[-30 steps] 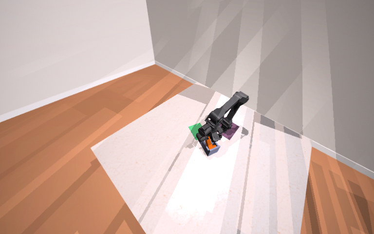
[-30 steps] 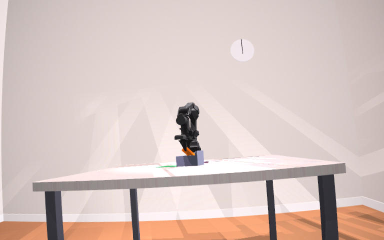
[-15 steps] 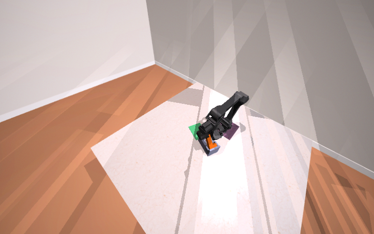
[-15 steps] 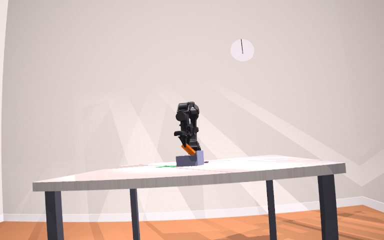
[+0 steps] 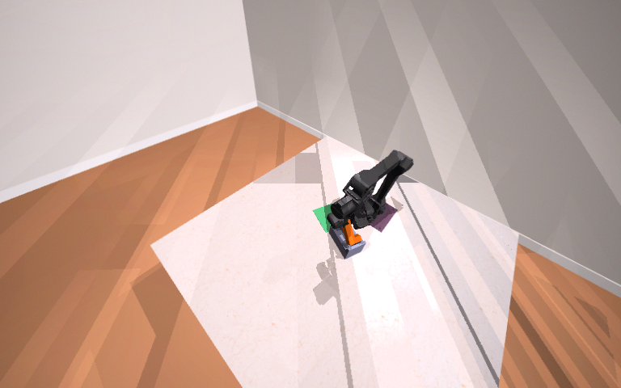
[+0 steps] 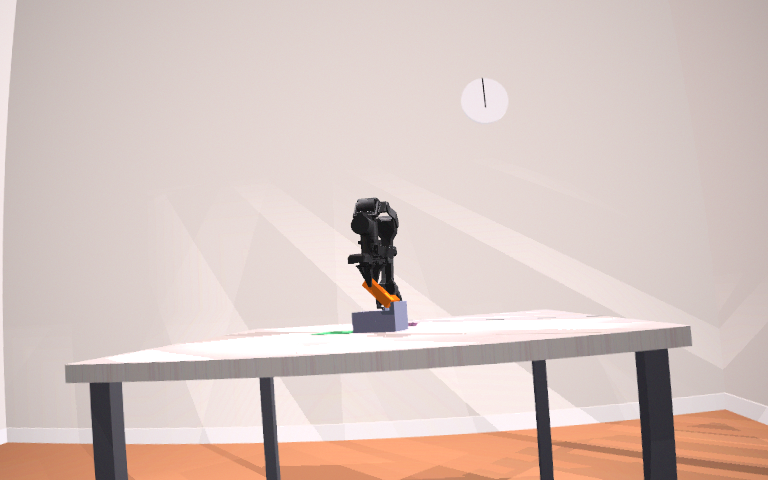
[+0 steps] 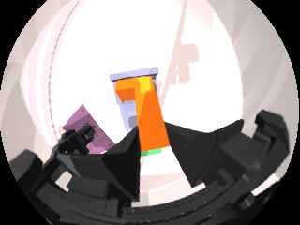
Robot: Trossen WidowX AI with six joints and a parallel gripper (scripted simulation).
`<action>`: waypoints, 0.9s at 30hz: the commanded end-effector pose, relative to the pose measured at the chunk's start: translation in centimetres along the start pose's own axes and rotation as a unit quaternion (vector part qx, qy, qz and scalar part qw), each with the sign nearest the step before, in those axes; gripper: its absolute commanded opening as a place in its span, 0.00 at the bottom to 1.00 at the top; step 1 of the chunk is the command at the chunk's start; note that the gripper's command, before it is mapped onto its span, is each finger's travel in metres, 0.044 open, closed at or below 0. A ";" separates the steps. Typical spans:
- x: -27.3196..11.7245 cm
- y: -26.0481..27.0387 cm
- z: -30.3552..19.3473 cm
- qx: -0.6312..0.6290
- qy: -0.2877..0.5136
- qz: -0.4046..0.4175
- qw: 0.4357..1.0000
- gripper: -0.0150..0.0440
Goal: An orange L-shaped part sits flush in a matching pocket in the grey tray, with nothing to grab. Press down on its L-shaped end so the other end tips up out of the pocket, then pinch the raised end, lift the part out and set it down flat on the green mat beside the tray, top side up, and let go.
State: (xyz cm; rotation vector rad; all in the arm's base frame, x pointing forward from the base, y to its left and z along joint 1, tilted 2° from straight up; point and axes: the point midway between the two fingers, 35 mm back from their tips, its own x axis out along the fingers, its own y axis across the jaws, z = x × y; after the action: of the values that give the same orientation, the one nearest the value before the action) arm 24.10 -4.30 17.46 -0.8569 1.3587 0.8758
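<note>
Tool [image 6: 369, 283] [image 7: 155, 136] clamped on the tilted orange part's [image 5: 351, 234] [image 6: 378, 292] [image 7: 151, 117] raised, straight end.

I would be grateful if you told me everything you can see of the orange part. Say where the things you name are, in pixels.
The part [image 5: 351, 235] [image 6: 378, 293] [image 7: 152, 119] is a plain orange L: a long straight bar with a short foot at one end. Its material looks smooth and rigid. It is pinched by the bar's plain end between the fingers of the claw [image 6: 369, 284] [image 7: 154, 136], and slopes, that end high and the foot low, above the tray [image 5: 351, 251] [image 6: 373, 322] [image 7: 127, 112]. Whether the foot touches the tray, I cannot tell.
</note>
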 end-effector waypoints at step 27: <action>-1.4 0.1 -3.9 -0.003 -0.001 -0.002 1.000 0.25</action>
State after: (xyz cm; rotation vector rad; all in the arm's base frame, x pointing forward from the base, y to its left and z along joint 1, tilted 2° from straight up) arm 22.90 -6.91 18.96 -0.8627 1.3548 0.8715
